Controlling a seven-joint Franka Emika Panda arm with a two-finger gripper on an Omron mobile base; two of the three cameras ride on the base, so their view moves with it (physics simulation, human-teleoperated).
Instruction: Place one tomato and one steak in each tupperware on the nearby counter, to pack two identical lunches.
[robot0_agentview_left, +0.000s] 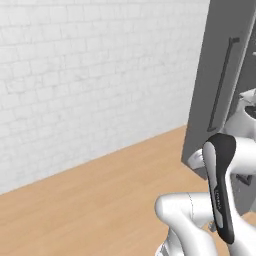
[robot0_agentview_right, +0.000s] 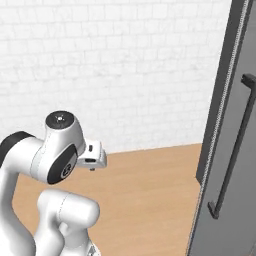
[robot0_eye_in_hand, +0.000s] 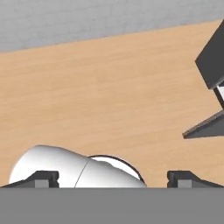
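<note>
With its hand (robot0_eye_in_hand: 113, 177) spread wide and empty over bare wooden floor (robot0_eye_in_hand: 100, 96), and no tupperware or worktop nearby, the robot would do well to check the dark fridge door (robot0_agentview_right: 227, 165) at right first.

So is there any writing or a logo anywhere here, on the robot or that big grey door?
Nothing here reads as a word.
Arm: a thin line of small marks runs along the dark strip of its upper link, too small and blurred to read.
Grey door with its bar handle: no text.
Brick wall and wooden floor: no text.
</note>
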